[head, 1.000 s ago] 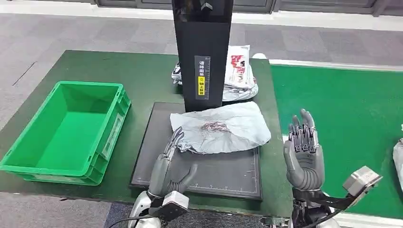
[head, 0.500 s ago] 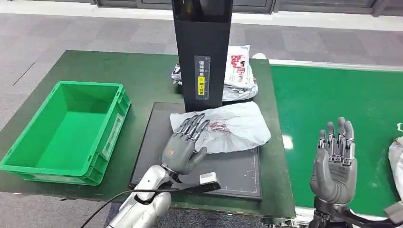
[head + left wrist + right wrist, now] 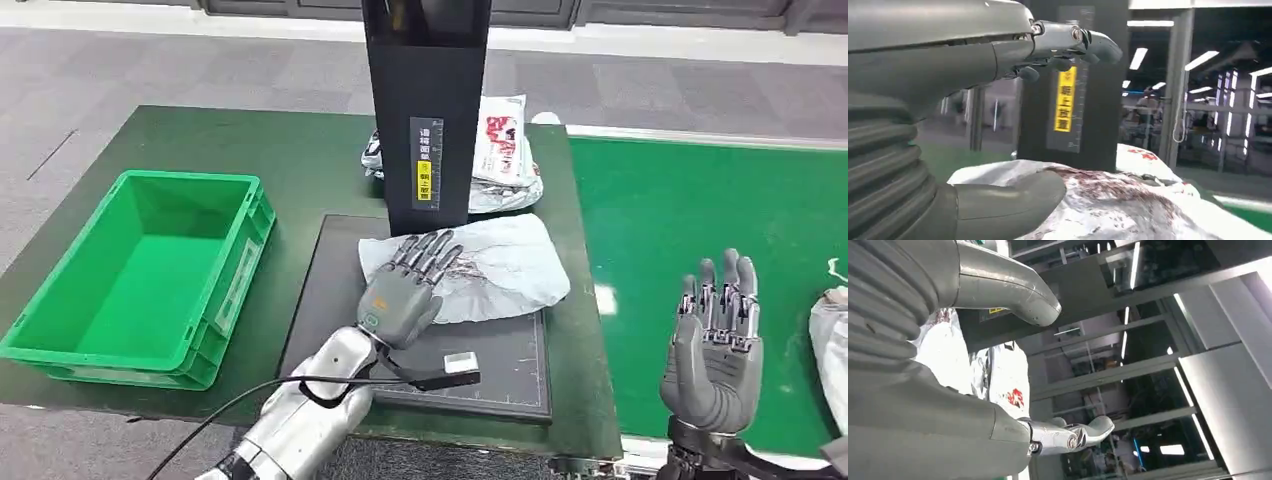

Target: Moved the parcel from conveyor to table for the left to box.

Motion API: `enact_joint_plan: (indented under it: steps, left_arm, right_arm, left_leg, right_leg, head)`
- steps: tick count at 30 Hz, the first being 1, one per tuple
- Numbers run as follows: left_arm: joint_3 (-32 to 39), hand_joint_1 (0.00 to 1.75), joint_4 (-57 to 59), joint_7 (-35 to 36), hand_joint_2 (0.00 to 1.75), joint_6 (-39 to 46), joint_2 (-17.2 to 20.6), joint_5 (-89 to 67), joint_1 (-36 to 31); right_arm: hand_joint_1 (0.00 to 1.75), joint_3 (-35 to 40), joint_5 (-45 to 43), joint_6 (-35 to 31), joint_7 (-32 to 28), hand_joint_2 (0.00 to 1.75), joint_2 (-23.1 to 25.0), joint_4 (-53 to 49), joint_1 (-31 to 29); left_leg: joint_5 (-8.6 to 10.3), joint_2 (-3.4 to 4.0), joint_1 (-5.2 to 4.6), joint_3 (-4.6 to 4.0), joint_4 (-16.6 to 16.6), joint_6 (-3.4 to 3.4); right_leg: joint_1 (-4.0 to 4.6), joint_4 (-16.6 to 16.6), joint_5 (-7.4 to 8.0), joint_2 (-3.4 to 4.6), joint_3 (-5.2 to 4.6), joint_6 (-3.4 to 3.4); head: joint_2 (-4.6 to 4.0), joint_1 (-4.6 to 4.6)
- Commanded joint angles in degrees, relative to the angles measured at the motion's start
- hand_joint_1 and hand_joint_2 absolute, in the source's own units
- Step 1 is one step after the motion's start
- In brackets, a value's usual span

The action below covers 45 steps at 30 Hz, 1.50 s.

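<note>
Silver right hand (image 3: 712, 345) hovers open and empty over the conveyor (image 3: 690, 200) at 4 o'clock; left hand (image 3: 405, 290), fingers spread, holding nothing, lies over the grey parcel (image 3: 500, 265) on the central black pad (image 3: 500, 370); bin (image 3: 140, 275) at 9 o'clock

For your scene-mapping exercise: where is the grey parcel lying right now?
In the head view, the parcel lies on the black mat at table centre, just before the black tower, with the left hand over its left end.
</note>
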Motion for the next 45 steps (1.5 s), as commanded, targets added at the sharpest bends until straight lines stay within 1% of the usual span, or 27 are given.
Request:
enact_joint_plan:
  steps: [1, 2, 3, 4, 6, 10, 17, 18, 19, 20, 21, 26, 33, 35, 37, 38, 42, 43, 44, 45]
  left_arm:
    - [-3.0, 0.0, 20.0, 0.3, 1.75, -4.1, -2.1, 0.6, -11.4]
    - [-2.2, 0.0, 21.7, -0.8, 1.75, -6.4, -2.6, 2.6, -12.1]
    - [-1.0, 0.0, 23.6, -2.3, 1.75, -8.9, -3.1, 5.4, -12.9]
    - [-0.8, 0.0, 25.8, -2.8, 1.75, -10.2, -3.1, 6.4, -13.8]
    - [-0.4, 0.0, 30.1, -2.8, 1.75, -12.3, -3.0, 7.9, -15.9]
    - [-1.2, 0.0, 34.5, -1.0, 1.75, -13.9, -2.5, 7.2, -18.7]
    - [-1.3, 0.02, 38.8, 3.2, 1.75, -20.6, -1.3, 6.9, -21.8]
    - [-1.7, 0.37, 39.7, 4.5, 1.75, -22.1, -0.9, 6.2, -22.5]
    - [-1.7, 1.71, 40.1, 4.7, 1.75, -23.2, -0.6, 6.1, -22.8]
    - [-1.8, 1.75, 40.5, 5.2, 1.75, -24.0, -0.2, 5.9, -23.2]
    - [-1.7, 1.75, 40.8, 5.8, 1.75, -24.5, 0.3, 5.8, -23.5]
    - [-1.3, 1.75, 41.4, 7.3, 1.75, -25.4, 1.3, 5.7, -24.0]
    - [-0.5, 1.75, 40.9, 9.0, 1.75, -22.8, 2.2, 5.3, -23.5]
    - [-0.4, 1.75, 40.9, 9.0, 1.75, -22.8, 2.3, 5.3, -23.5]
    - [-0.1, 1.75, 40.4, 9.5, 1.75, -20.5, 2.4, 4.9, -23.3]
    - [-0.2, 1.75, 40.0, 10.1, 1.75, -18.5, 2.6, 4.5, -23.2]
    - [1.9, 1.75, 36.2, 11.1, 1.75, -7.6, 3.6, 4.1, -22.8]
    - [1.9, 1.75, 36.1, 11.2, 1.75, -7.9, 3.7, 4.1, -23.1]
    - [1.9, 1.75, 36.1, 11.2, 1.75, -7.9, 3.7, 4.1, -23.1]
    - [3.1, 1.75, 34.0, 10.4, 1.75, -5.6, 3.9, 4.4, -22.3]
  right_arm:
    - [0.0, -3.4, -0.2, 1.1, -0.3, 1.75, 0.5, 1.8, -0.5]
    - [0.0, -3.4, -0.2, 1.2, -0.3, 1.75, 0.5, 1.8, -0.5]
    - [0.0, -3.5, -0.1, 1.3, -0.5, 1.75, 0.6, 1.9, -0.5]
    - [0.0, -3.4, -0.1, 1.4, -0.5, 1.75, 0.7, 1.9, -0.6]
    - [0.0, -3.3, 0.2, 1.3, -0.7, 1.75, 0.8, 2.0, -0.6]
    - [0.0, -2.8, 0.4, 1.1, -0.7, 1.75, 0.6, 2.3, -1.0]
    - [0.0, -0.8, -0.4, 0.4, -0.4, 1.75, -0.6, 3.6, -2.7]
    - [0.0, -0.3, -0.4, 0.3, -0.4, 1.75, -0.9, 4.0, -2.9]
    - [0.0, -0.1, -0.5, 0.2, -0.4, 1.75, -1.0, 4.1, -3.1]
    - [0.0, 0.2, -0.6, 0.2, -0.5, 1.75, -1.2, 4.4, -3.3]
    - [0.0, 0.4, -0.7, 0.1, -0.6, 1.75, -1.4, 4.5, -3.4]
    - [0.0, 0.8, -1.1, -0.1, -0.8, 1.75, -1.7, 4.9, -3.7]
    - [0.0, 1.0, -1.6, -0.5, -1.0, 1.75, -1.7, 5.7, -3.1]
    - [0.0, 1.0, -1.6, -0.6, -1.1, 1.75, -1.6, 5.7, -3.0]
    - [0.0, 1.1, -1.5, -0.4, -1.1, 1.75, -1.5, 5.6, -2.8]
    - [0.0, 1.1, -1.4, -0.4, -1.0, 1.75, -1.3, 5.6, -2.6]
    - [0.0, 0.1, -0.6, -0.8, -1.1, 1.75, -0.4, 4.1, -1.1]
    - [0.0, 0.0, -0.6, -0.8, -1.1, 1.75, -0.5, 4.0, -0.9]
    - [0.0, 0.0, -0.6, -0.8, -1.1, 1.75, -0.5, 4.0, -0.9]
    - [0.0, -0.6, -0.4, -1.1, -1.0, 1.75, -0.2, 3.2, -0.3]
  left_leg:
    - [0.1, -0.27, 0.04, 0.01, -0.1, 0.01]
    - [0.08, -0.2, 0.06, 0.02, 0.0, 0.01]
    - [0.16, -0.29, 0.09, 0.09, -0.2, 0.01]
    - [0.06, -0.15, 0.05, 0.04, 0.0, 0.01]
    - [0.11, -0.18, 0.06, 0.1, -0.1, 0.0]
    - [0.07, -0.1, 0.05, 0.04, 0.0, 0.0]
    - [0.07, 0.06, 0.06, 0.04, 0.0, 0.0]
    - [0.09, 0.06, 0.07, 0.07, -0.1, 0.0]
    - [0.06, 0.06, 0.06, 0.03, 0.0, 0.0]
    - [0.07, 0.08, 0.05, 0.07, -0.1, 0.0]
    - [0.09, 0.16, 0.09, 0.08, -0.1, -0.01]
    - [0.12, 0.17, 0.04, 0.16, -0.1, -0.02]
    - [0.24, 0.23, 0.08, 0.34, -0.3, -0.07]
    - [0.1, 0.17, 0.07, 0.34, -0.1, -0.06]
    - [0.2, 0.23, 0.08, 0.34, -0.2, -0.08]
    - [0.15, 0.17, 0.09, 0.35, -0.1, -0.08]
    - [0.2, 0.17, 0.1, 0.32, -0.2, -0.09]
    - [0.16, 0.1, 0.05, 0.33, -0.1, -0.1]
    - [0.2, 0.13, 0.08, 0.29, -0.2, -0.11]
    - [0.17, 0.12, 0.07, 0.26, -0.1, -0.15]
  right_leg:
    - [0.04, -0.1, 0.05, -0.16, 0.1, -0.03]
    - [0.05, -0.1, 0.03, -0.11, 0.1, -0.03]
    - [0.09, -0.3, 0.12, -0.11, 0.21, -0.07]
    - [0.05, -0.1, 0.03, -0.08, 0.11, -0.03]
    - [0.06, -0.2, 0.07, -0.04, 0.17, -0.07]
    - [0.05, -0.1, 0.05, 0.0, 0.08, -0.04]
    - [0.06, -0.1, 0.1, 0.16, 0.05, -0.04]
    - [0.07, -0.1, 0.13, 0.19, 0.09, -0.05]
    - [0.06, 0.0, 0.08, 0.15, 0.06, -0.03]
    - [0.05, -0.1, 0.11, 0.19, 0.09, -0.05]
    - [0.09, -0.1, 0.17, 0.3, 0.09, -0.06]
    - [0.04, -0.1, 0.17, 0.3, 0.15, -0.06]
    - [0.08, -0.2, 0.31, 0.35, 0.27, -0.15]
    - [0.06, 0.0, 0.14, 0.21, 0.32, -0.09]
    - [0.07, -0.1, 0.25, 0.33, 0.27, -0.12]
    - [0.08, 0.0, 0.18, 0.22, 0.32, -0.1]
    - [0.09, -0.1, 0.24, 0.27, 0.28, -0.12]
    - [0.03, 0.0, 0.13, 0.15, 0.29, -0.1]
    - [0.07, 0.0, 0.2, 0.21, 0.24, -0.13]
    - [0.06, 0.1, 0.14, 0.17, 0.2, -0.13]
  head:
    - [0.0, 0.0]
    - [0.0, 0.0]
    - [0.0, 0.0]
    - [0.0, 0.0]
    - [0.0, 0.0]
    - [0.0, 0.0]
    - [0.0, 0.0]
    - [0.0, 0.0]
    - [0.0, 0.0]
    - [0.0, 0.0]
    - [0.0, 0.0]
    - [0.0, 0.0]
    - [0.0, 0.0]
    - [0.0, 0.0]
    - [0.0, 0.0]
    - [0.0, 0.0]
    - [0.0, 0.0]
    - [0.0, 0.0]
    - [0.0, 0.0]
    - [0.0, 0.0]
